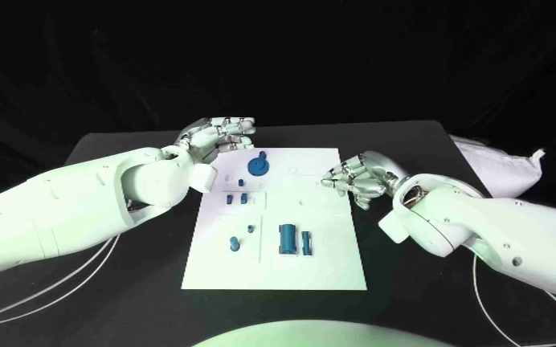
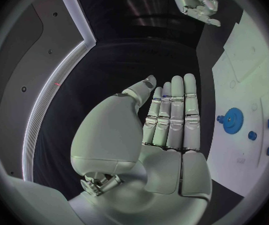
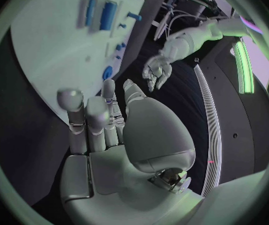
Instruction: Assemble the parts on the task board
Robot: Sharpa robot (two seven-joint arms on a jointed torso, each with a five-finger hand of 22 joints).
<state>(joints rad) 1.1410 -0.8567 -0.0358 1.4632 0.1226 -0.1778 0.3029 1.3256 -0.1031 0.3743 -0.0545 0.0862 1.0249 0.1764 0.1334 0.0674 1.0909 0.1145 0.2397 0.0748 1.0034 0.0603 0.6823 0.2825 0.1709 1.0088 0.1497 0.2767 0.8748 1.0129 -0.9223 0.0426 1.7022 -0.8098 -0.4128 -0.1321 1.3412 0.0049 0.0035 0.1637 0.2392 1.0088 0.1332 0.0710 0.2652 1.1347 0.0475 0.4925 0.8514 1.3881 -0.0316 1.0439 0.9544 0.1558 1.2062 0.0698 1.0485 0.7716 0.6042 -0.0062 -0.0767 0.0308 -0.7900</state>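
Lengthwise, blue block [image 1: 288, 238] along task board [image 1: 330, 271].

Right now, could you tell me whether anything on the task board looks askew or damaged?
Nothing stands out: the task board lies flat, the blue parts rest on it, and both hands hold nothing.

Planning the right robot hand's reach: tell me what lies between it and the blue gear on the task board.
Head view: bare white task board between the right robot hand and the blue gear.
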